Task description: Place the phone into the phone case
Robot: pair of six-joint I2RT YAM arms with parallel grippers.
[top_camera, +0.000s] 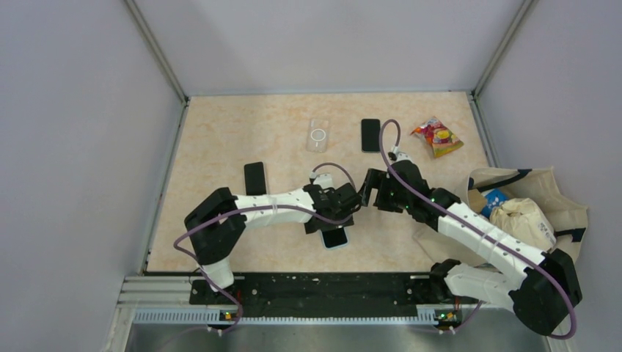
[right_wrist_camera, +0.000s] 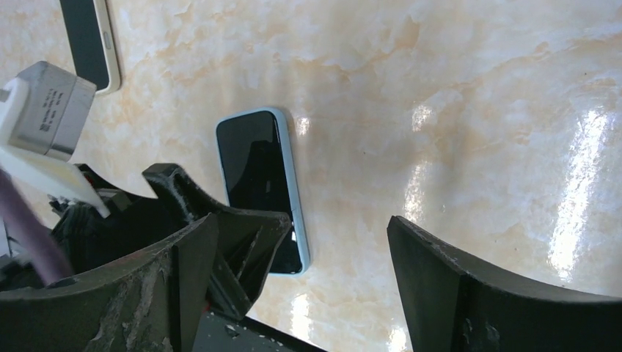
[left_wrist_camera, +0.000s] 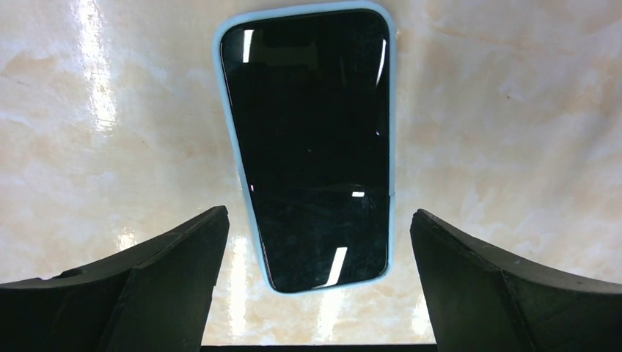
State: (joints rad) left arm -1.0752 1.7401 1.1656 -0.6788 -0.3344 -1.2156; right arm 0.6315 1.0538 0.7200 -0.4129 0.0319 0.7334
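A black phone [left_wrist_camera: 312,147] lies flat on the table, with a light blue rim that frames it all round. In the top view the phone [top_camera: 335,237] rests near the front middle of the table. My left gripper [left_wrist_camera: 319,286] hangs above its near end, open, and neither finger touches it. My right gripper [right_wrist_camera: 301,286] is open too, with only bare table between its fingers and the phone [right_wrist_camera: 260,187] off to its left. From above, the left gripper [top_camera: 350,202] and right gripper [top_camera: 371,188] almost meet.
A clear case [top_camera: 317,136] and a bare black phone [top_camera: 370,135] lie at the back. Another black phone [top_camera: 254,178] lies to the left. A snack bag [top_camera: 437,137] sits back right, and a cloth tote bag [top_camera: 528,209] of items fills the right edge.
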